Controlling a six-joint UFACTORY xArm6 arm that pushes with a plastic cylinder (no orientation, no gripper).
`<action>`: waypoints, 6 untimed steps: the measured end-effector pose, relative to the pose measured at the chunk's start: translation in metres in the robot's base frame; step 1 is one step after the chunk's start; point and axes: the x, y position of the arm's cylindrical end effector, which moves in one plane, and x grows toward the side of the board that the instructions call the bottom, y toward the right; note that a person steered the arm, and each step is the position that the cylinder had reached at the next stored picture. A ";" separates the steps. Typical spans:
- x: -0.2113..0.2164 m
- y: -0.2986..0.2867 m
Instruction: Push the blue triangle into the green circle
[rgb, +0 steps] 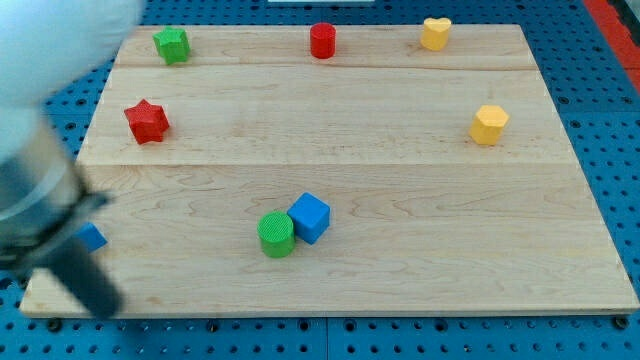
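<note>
A small blue block (93, 237), likely the blue triangle, lies near the board's left edge, partly hidden behind my blurred dark rod. The green circle (277, 234), a short green cylinder, stands near the bottom middle of the board, far to the right of the blue block. A blue cube (310, 217) touches its upper right side. My tip (104, 306) is at the board's bottom left corner, just below the small blue block. The rod is motion-blurred, so its exact end is unclear.
A red star (147, 121) sits at the left. A green block (171, 45), a red cylinder (322, 40) and a yellow heart (435, 33) stand along the top edge. A yellow hexagon (489, 124) sits at the right. The blurred arm body (40, 60) covers the top left corner.
</note>
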 end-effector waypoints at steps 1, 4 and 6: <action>-0.044 -0.054; -0.079 0.121; -0.094 0.110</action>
